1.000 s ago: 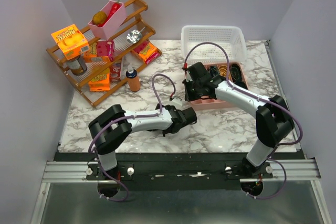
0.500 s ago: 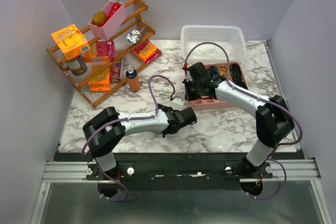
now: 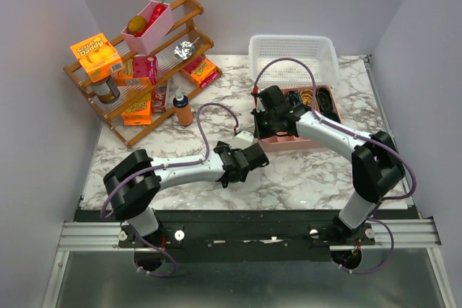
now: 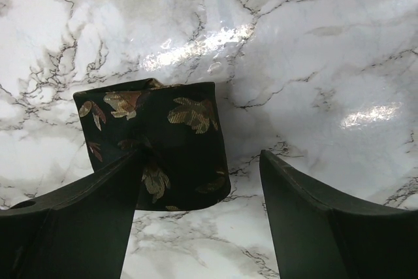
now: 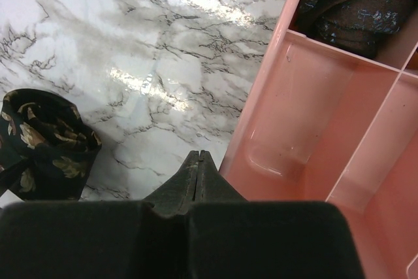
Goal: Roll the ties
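Observation:
A rolled tie (image 4: 157,138), black with gold leaves, lies on the marble table. My left gripper (image 4: 202,156) is open around it; the coil rests against the left finger (image 4: 72,227) with a gap to the right finger (image 4: 326,227). The same coil shows at the lower left of the right wrist view (image 5: 46,145). My right gripper (image 5: 198,156) is shut and empty, hovering at the left rim of the pink divided tray (image 5: 287,102). A dark tie with blue pattern (image 5: 353,1) sits in a far compartment. In the top view the left gripper (image 3: 254,156) is just in front of the tray (image 3: 292,143), and the right gripper (image 3: 266,126) is over the tray's left end.
A white basket (image 3: 292,55) stands behind the pink tray. A wooden rack (image 3: 137,70) with snack boxes fills the back left, with a brown bottle (image 3: 183,111) in front of it. A purple cable (image 3: 216,117) loops above the left arm.
The left arm's elbow has swung left and lower while its gripper stays near the tray front. The right arm has not moved.

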Action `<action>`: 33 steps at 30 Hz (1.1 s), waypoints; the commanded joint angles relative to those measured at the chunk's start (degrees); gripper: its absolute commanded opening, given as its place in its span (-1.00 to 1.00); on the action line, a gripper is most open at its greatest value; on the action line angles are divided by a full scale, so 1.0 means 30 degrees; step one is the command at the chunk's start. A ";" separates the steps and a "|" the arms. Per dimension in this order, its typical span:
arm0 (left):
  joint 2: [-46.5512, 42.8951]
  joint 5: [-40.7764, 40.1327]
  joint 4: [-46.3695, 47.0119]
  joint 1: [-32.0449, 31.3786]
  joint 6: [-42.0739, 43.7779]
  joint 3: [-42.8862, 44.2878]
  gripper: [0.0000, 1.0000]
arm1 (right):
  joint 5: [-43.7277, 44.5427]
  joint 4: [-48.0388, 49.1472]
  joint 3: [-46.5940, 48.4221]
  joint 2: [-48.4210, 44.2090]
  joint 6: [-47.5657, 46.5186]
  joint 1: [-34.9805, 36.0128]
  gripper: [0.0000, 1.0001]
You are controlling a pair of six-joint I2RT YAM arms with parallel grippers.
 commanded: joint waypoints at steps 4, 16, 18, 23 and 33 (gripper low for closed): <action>-0.3730 0.0929 0.1318 0.1689 0.0097 -0.0841 0.71 | -0.0490 -0.0298 -0.0231 -0.1075 -0.0189 -0.0247 -0.98; -0.8975 0.8629 0.5943 0.8399 0.1183 -0.5377 0.82 | -0.3067 0.0023 0.0062 -0.1399 -0.0101 0.0484 -0.75; -0.9444 1.0789 0.6619 0.9655 0.0775 -0.6054 0.86 | -0.3565 0.0082 0.0238 -0.1166 0.0016 0.1040 -0.42; -1.0177 1.4871 0.9022 1.2267 -0.0223 -0.8456 0.87 | -0.4591 0.0141 0.0794 -0.0083 0.0338 0.2415 0.11; -1.0384 1.8537 1.2099 1.4877 -0.0956 -1.2061 0.90 | -0.7404 0.1137 0.0970 0.2057 0.1597 0.3151 0.24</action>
